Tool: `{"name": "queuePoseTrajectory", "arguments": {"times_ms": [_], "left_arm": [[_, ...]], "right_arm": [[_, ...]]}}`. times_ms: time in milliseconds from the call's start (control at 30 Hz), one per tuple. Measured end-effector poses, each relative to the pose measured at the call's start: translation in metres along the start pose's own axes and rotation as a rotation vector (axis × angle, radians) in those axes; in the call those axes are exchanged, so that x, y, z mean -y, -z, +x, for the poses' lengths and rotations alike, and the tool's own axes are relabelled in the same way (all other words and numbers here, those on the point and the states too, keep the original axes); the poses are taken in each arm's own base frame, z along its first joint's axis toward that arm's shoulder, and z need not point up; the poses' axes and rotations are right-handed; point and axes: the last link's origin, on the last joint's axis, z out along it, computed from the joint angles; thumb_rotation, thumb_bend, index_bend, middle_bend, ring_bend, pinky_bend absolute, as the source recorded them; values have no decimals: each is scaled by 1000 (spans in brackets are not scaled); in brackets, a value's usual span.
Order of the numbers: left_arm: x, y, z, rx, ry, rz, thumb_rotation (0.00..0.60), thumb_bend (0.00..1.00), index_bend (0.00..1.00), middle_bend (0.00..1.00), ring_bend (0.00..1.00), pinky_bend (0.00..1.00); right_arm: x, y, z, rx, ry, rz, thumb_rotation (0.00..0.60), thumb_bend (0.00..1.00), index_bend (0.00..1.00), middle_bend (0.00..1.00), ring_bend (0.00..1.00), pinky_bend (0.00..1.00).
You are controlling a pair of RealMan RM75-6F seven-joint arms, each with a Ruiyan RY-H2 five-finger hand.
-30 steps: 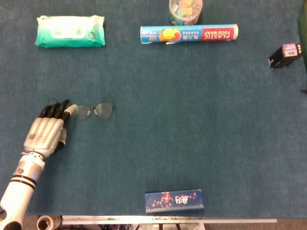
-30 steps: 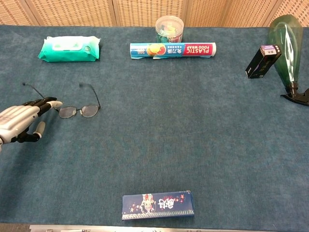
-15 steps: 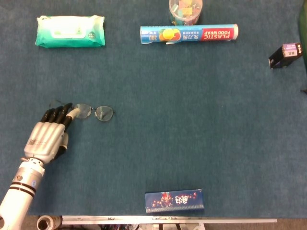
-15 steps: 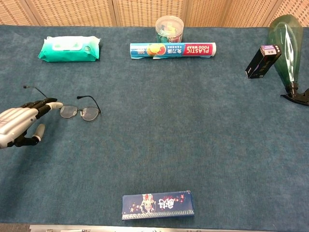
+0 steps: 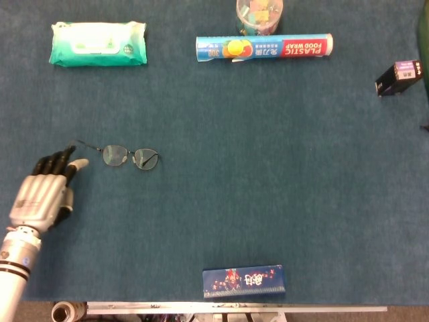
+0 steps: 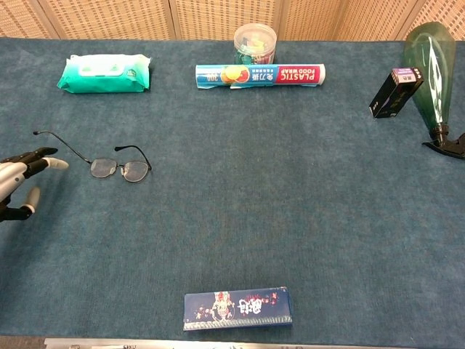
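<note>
A pair of thin wire-framed glasses [image 5: 129,157] [image 6: 120,169] lies on the blue cloth at the left, its temples unfolded and pointing away. My left hand [image 5: 44,193] [image 6: 18,183] sits just left of the glasses, fingers stretched out and apart, holding nothing. A small gap separates its fingertips from the nearest temple. My right hand appears in neither view.
At the back lie a green wipes pack [image 5: 98,43], a plastic food wrap box [image 5: 264,47] and a clear tub [image 5: 259,15]. A small black box [image 5: 398,77] and a green spray bottle [image 6: 431,58] stand at the right. A blue box [image 5: 244,281] lies near the front edge.
My left hand has pulled back to the left, away from the glasses it was touching. The glasses have shifted and turned slightly and now lie free.
</note>
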Motion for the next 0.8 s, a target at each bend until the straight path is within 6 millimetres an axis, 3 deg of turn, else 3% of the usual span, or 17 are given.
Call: {"name": "queuePoseTrajectory", "arguments": {"times_ms": [300, 400, 533, 800], "left_arm": [[20, -14, 20, -58, 17, 81, 600, 729, 157, 0, 0, 57], [24, -23, 31, -101, 21, 98, 600, 604, 157, 0, 0, 60], [29, -38, 46, -173, 28, 134, 600, 352, 160, 0, 0, 64], [28, -66, 67, -307, 64, 183, 600, 229, 165, 0, 0, 64]], "right_arm": [[2, -2, -1, -1, -6, 9, 600, 40, 146, 206, 214, 448], [3, -2, 0, -3, -3, 12, 600, 40, 146, 207, 214, 449], [3, -2, 1, -4, -1, 13, 600, 40, 146, 207, 214, 448], [4, -3, 1, -5, -1, 13, 600, 40, 146, 207, 214, 448]]}}
